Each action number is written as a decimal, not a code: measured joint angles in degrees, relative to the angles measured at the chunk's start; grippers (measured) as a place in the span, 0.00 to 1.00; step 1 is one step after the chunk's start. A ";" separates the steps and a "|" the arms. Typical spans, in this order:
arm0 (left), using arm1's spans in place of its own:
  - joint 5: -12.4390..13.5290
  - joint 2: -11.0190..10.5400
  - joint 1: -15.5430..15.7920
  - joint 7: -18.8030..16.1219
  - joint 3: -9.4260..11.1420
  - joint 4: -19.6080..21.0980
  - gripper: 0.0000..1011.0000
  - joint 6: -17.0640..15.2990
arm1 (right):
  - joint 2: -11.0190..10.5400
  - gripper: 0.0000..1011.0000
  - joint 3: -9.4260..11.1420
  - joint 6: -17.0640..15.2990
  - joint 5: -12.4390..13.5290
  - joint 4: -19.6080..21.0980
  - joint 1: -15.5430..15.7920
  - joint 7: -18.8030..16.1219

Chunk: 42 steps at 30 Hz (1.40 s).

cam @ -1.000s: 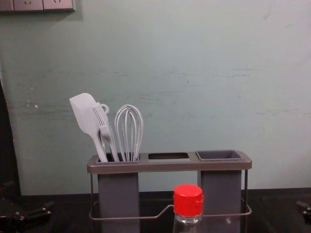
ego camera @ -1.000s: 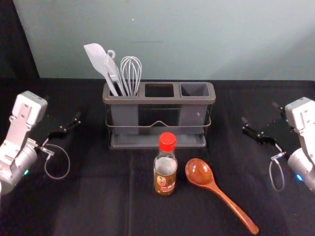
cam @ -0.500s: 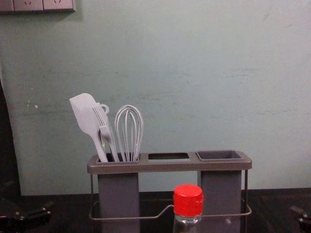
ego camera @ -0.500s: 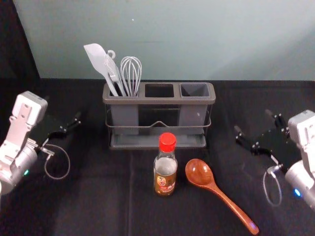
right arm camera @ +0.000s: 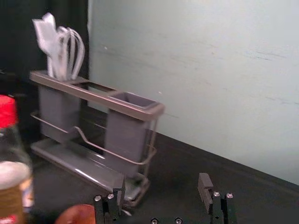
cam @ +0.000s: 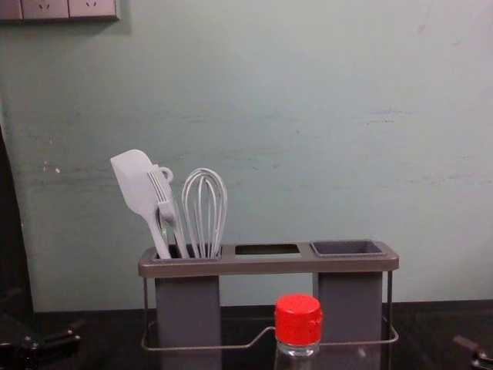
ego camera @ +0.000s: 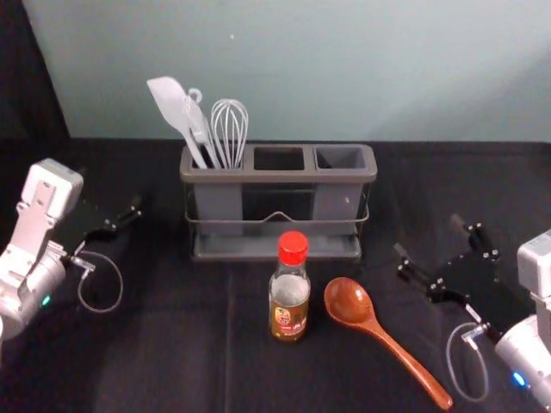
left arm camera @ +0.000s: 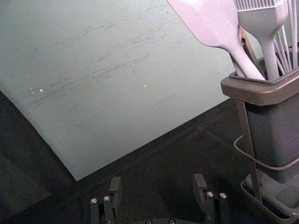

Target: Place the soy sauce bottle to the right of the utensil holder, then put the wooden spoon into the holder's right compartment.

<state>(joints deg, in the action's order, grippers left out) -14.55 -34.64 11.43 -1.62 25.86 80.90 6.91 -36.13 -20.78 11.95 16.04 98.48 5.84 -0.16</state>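
Head view has your soy sauce bottle (ego camera: 289, 301) standing upright on the table (ego camera: 172, 344), in front of the holder (ego camera: 280, 175), and the wooden spoon (ego camera: 387, 342) lying just right of it. So neither one is where it needs to be, and I'd call this the approach for the bottle.

My guess is it's glass with sauce in it: stiff, a bit heavy for its size, smooth enough to slide if you pinch lightly, and it could crack or tip if you bump it. I'd grab it around the body at the label (ego camera: 288, 320), square on. I'd skip the red cap (ego camera: 293, 249), since it might twist under load. Watch the spoon on your way in too, as its bowl is near the bottle on your right gripper's side.

Your right gripper (right arm camera: 161, 181) is out to the right of the spoon, fingers spread wide, nothing between them and not touching anything I can see. That gap looks plenty for the bottle, though I can't tell its height off the table. Left gripper (left arm camera: 157, 181) is parked left of the holder, fingers also well apart, holding nothing.

Spoon should be the easy one: light, rigid, maybe slick from the varnish. Take it by the handle.
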 joint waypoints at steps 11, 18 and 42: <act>0.00 0.00 0.00 0.00 0.00 0.00 0.99 0.00 | 0.96 0.99 -0.13 0.69 3.50 3.29 2.44 -5.48; 0.00 0.00 0.00 0.00 0.00 0.00 0.99 0.00 | 2.18 0.99 -0.86 0.89 4.38 3.95 2.81 -8.35; 0.00 0.00 0.00 0.00 0.00 0.00 0.99 0.00 | 8.46 0.99 -4.63 -2.64 3.23 2.60 -2.58 -16.87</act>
<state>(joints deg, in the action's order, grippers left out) -14.55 -34.65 11.43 -1.62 25.86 80.90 6.90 -27.68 -25.41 9.32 19.27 101.08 3.27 -17.03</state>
